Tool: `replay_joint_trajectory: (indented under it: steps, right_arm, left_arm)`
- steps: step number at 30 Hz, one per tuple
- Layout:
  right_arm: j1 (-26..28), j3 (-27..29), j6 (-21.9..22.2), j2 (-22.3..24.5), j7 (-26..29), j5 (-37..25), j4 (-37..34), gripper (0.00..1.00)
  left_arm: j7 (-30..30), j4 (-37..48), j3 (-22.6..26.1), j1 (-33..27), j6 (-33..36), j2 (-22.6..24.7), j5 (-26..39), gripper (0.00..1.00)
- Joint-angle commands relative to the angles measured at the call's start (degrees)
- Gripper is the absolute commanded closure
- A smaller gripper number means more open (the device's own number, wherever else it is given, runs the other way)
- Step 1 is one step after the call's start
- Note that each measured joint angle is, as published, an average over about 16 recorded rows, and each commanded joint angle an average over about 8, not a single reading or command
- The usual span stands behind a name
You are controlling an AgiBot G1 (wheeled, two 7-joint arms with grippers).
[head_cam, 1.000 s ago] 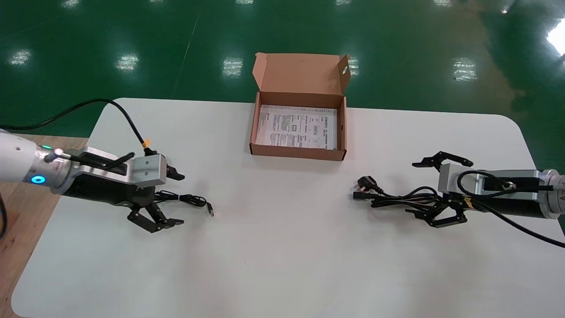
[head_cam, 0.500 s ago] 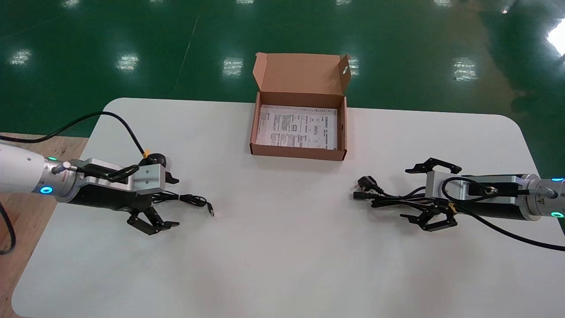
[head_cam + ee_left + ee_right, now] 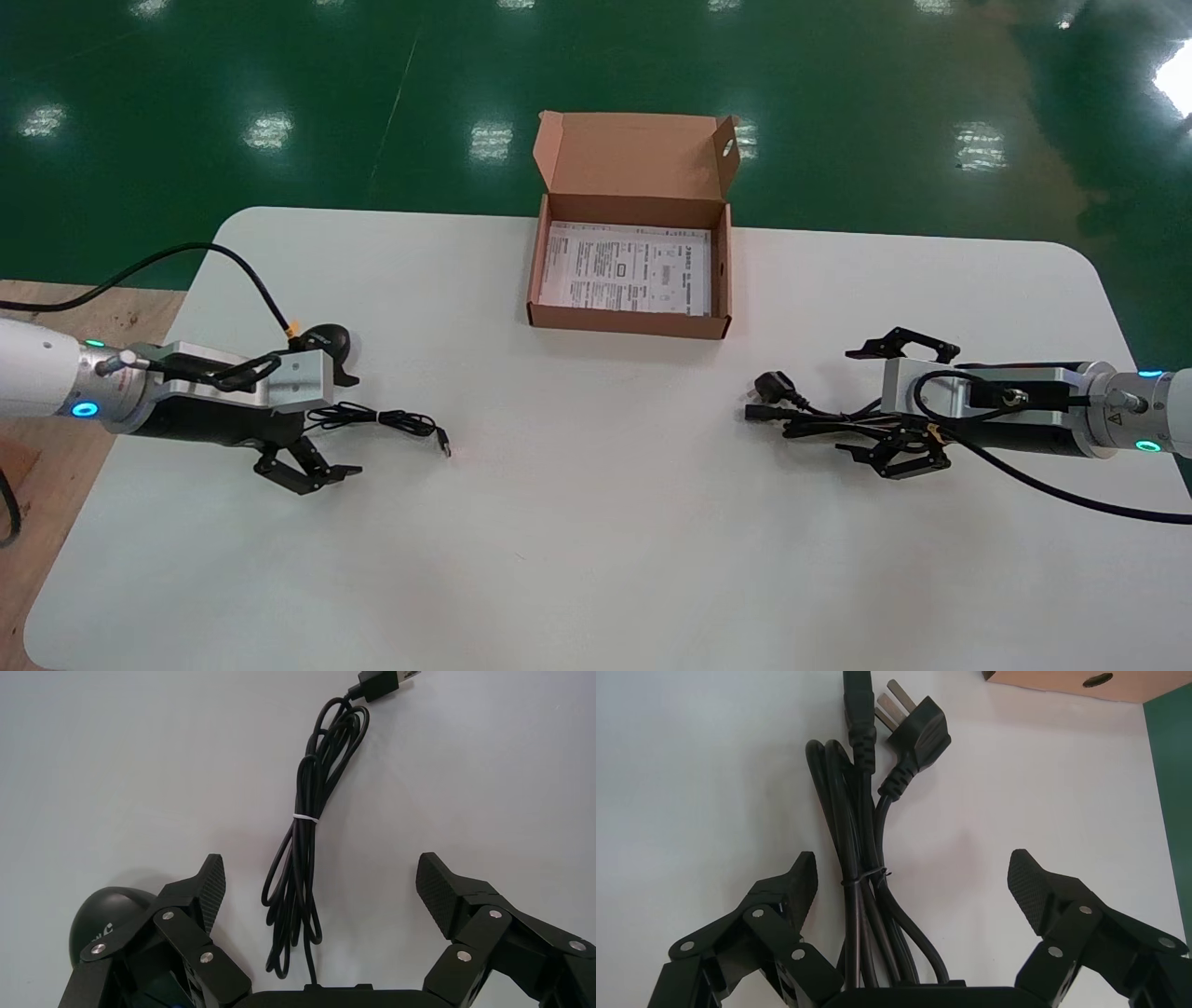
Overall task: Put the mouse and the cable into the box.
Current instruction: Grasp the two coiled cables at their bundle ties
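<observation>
On table [image 3: 596, 522], cable [image 3: 832, 422] crosswise, plug [image 3: 772, 384] leftward, right pincer [image 3: 913, 873] astride, left pincer [image 3: 322, 873], both agape.

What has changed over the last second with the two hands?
The left hand pulled back to the left, uncovering the mouse; the right hand slid inward along the power cable, straddling it. Both are open, nothing grasped. Mouse cord, power cable and box have not moved.
</observation>
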Motion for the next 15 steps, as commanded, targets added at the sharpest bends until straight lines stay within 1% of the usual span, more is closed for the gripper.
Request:
replay_joint_trajectory:
  steps: [1, 15]
  right_arm:
    - [0.0, 0.0, 0.0, 0.0, 0.1, 0.0, 0.1, 1.00]
    - [-0.1, 0.0, -0.5, 0.3, 0.4, 0.1, 0.5, 1.00]
  left_arm:
    - [-0.1, -0.1, 0.0, 0.0, 0.0, 0.0, 0.0, 1.00]
    - [-0.3, -0.6, 0.0, 0.0, 0.6, -0.1, -0.1, 1.00]
